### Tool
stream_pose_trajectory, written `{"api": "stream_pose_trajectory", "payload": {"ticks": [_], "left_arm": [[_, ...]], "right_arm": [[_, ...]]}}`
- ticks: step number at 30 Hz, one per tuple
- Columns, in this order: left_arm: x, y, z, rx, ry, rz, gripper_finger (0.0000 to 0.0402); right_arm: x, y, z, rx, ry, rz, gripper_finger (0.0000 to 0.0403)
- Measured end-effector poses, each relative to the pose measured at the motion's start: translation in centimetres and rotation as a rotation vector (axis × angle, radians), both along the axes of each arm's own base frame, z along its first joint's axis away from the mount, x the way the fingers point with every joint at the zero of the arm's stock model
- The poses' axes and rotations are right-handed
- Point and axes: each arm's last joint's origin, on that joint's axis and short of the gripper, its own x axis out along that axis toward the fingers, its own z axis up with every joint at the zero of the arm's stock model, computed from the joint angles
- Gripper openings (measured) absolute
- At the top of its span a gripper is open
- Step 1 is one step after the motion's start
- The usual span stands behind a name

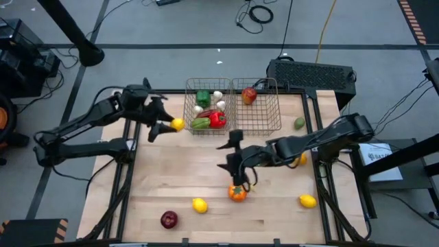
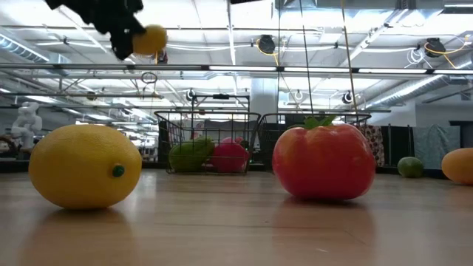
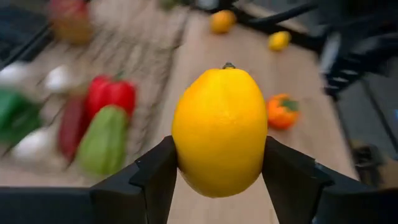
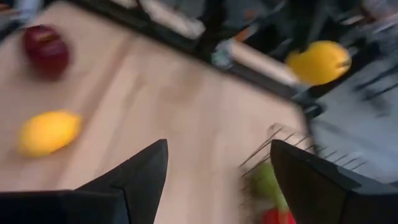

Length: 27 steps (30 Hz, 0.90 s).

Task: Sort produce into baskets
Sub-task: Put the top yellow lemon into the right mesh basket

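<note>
Nearest the lens in the left wrist view is a lemon (image 3: 219, 130), smooth, waxy and egg-shaped, pinched across its middle between the two dark flat fingers of the left claw (image 3: 219, 171), which is closed on it. In the high view that left claw (image 1: 167, 123) hangs left of centre in the frame, just beside the left wire basket (image 1: 189, 103) but not yet over it. The danger, as I judge it, is a roll: a rounded, slick skin gripped on two narrow faces could slip out, or if let go too early strike the thin metal rim and fall back onto the counter (image 1: 274, 213). That basket already holds glossy red and green peppers (image 1: 209, 121) and pale garlic, so a drop could also bounce. The right claw (image 1: 235, 174), fingers spread and holding nothing, hovers above a small orange tomato-like fruit (image 1: 237, 193) at lower centre. Another lemon (image 1: 199, 204) and a dark red apple (image 1: 169, 219) lie on the pale wood grain at lower left.
</note>
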Motion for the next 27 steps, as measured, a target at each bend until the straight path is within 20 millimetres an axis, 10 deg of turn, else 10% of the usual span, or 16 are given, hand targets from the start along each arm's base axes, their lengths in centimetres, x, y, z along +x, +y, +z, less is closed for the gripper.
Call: {"api": "stream_pose_trajectory", "payload": {"ticks": [27], "left_arm": [[5.3,-6.2,-1.5,0.095,0.041,-0.354,0.0215]], "right_arm": [[9.0,-2.1,-1.9,-0.403,-0.078,0.18,0.0341]]}}
